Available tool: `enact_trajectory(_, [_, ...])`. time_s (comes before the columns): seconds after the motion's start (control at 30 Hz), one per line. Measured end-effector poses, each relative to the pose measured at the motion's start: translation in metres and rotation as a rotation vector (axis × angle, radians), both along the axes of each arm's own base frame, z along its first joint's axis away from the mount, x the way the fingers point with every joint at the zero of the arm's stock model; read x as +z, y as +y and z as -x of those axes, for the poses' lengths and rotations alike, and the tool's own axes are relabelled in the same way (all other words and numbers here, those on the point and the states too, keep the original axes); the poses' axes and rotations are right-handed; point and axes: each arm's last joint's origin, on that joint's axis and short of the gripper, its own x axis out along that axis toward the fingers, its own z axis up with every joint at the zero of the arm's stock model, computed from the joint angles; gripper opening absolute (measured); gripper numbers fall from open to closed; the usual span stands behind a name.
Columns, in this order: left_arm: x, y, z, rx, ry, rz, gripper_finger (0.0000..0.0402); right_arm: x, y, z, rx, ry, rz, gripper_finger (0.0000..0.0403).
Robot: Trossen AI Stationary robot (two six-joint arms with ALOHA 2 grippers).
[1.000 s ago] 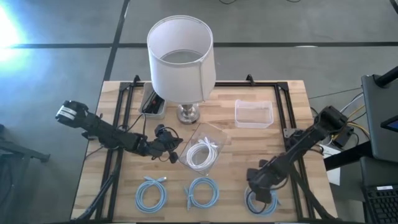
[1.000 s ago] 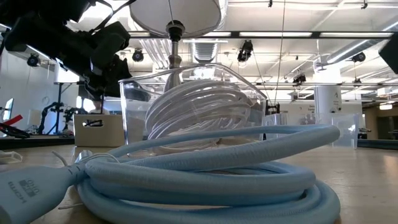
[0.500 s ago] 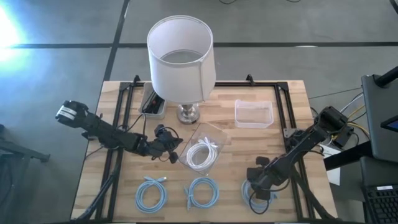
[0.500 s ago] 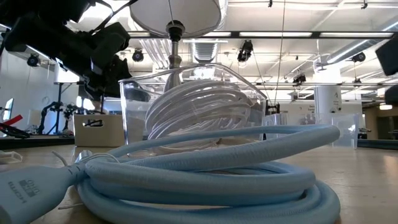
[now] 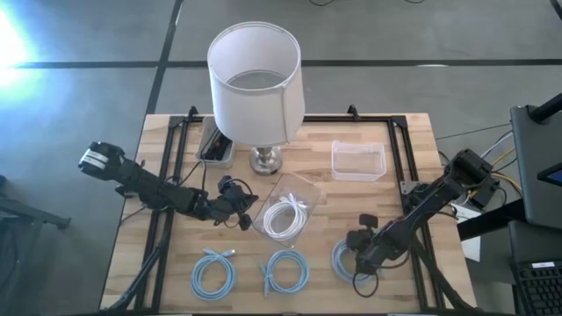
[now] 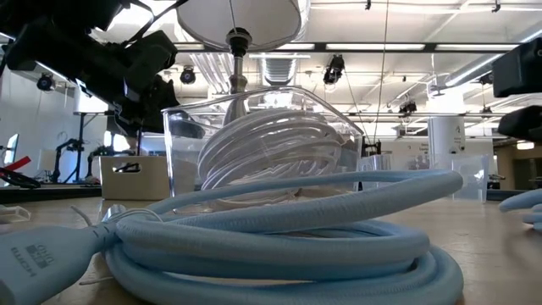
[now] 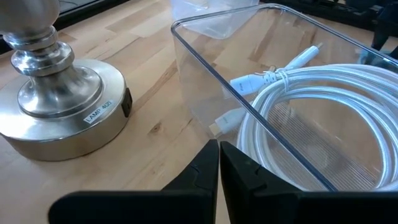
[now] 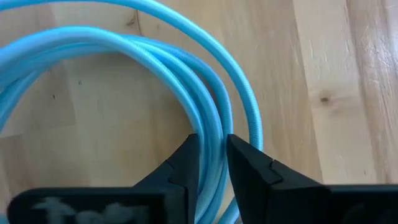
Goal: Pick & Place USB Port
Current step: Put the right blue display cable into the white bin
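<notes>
Three light-blue cable coils lie along the table's near side. My right gripper (image 5: 358, 252) is down on the right-hand coil (image 5: 345, 262) and closing on it. The other two coils (image 5: 213, 273) (image 5: 285, 271) rest flat on the wood. A clear container (image 5: 285, 213) at mid-table holds a coiled white cable (image 7: 323, 106). My left gripper (image 5: 243, 214) waits shut, just left of that container and above the table. My right gripper (image 8: 211, 140) is closing on a bundle of strands on one side of the blue coil (image 8: 208, 115) with its two fingers. The fingers come from above, pointing down, and lie across the strands. I cannot tell whether the coil is lifted clear or drags on the wood.
A lamp with a white shade (image 5: 255, 75) stands on a metal base (image 7: 59, 106) at the far middle. An empty clear box (image 5: 358, 161) lies right of it, and a small tray (image 5: 215, 146) left of it. A black frame (image 5: 399, 149) edges the table.
My right gripper has moved toward the table's left and a little toward its far edge, and is now closing on the coil. The right-hand blue coil has come along with it, and its edge now shows at the right of the low view.
</notes>
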Motion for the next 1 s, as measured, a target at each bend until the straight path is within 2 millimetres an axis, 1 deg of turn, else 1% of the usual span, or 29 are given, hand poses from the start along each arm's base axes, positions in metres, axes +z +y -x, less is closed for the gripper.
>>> enact_trajectory(0.1, [0.0, 0.0, 0.0, 0.002, 0.0, -0.001, 0.0019, -0.005, -0.002, 0.003, 0.021, 0.004, 0.0, 0.0051])
enact_trajectory(0.2, [0.0, 0.0, 0.0, 0.002, 0.0, -0.001, 0.0019, -0.007, -0.003, 0.003, 0.056, 0.001, 0.003, 0.0021])
enact_trajectory(0.3, [0.0, 0.0, 0.0, 0.002, 0.0, -0.001, 0.0019, -0.005, -0.001, 0.002, 0.057, 0.002, -0.003, 0.0014])
enact_trajectory(0.37, [0.0, 0.0, 0.0, 0.002, 0.0, -0.001, 0.0019, 0.001, 0.001, 0.0, 0.048, 0.001, -0.021, 0.0014])
enact_trajectory(0.43, [-0.001, 0.0, 0.001, 0.002, 0.003, -0.002, 0.0019, 0.009, 0.005, -0.003, 0.078, 0.033, -0.073, 0.0014])
enact_trajectory(0.53, [-0.001, 0.0, 0.001, 0.002, 0.003, -0.002, 0.0019, 0.028, 0.011, -0.006, 0.129, 0.061, -0.092, 0.0014])
enact_trajectory(0.6, [-0.001, 0.0, 0.001, 0.002, 0.003, -0.002, 0.0019, 0.04, 0.012, -0.008, 0.134, 0.059, -0.058, 0.0013])
enact_trajectory(0.67, [-0.001, 0.0, 0.001, 0.002, 0.003, -0.002, 0.0019, 0.049, 0.01, -0.009, 0.122, 0.047, 0.001, 0.0013])
enact_trajectory(0.77, [-0.001, 0.0, 0.001, 0.002, 0.003, -0.002, 0.0019, 0.062, 0.011, -0.012, 0.125, 0.024, 0.04, 0.0013])
enact_trajectory(0.9, [-0.001, 0.0, 0.001, 0.002, 0.003, -0.002, 0.0019, 0.071, 0.01, -0.012, 0.126, 0.027, 0.088, 0.0013])
enact_trajectory(1.0, [-0.001, 0.0, 0.001, 0.002, 0.003, -0.002, 0.0019, 0.078, 0.007, -0.013, 0.091, -0.004, 0.181, 0.0013])
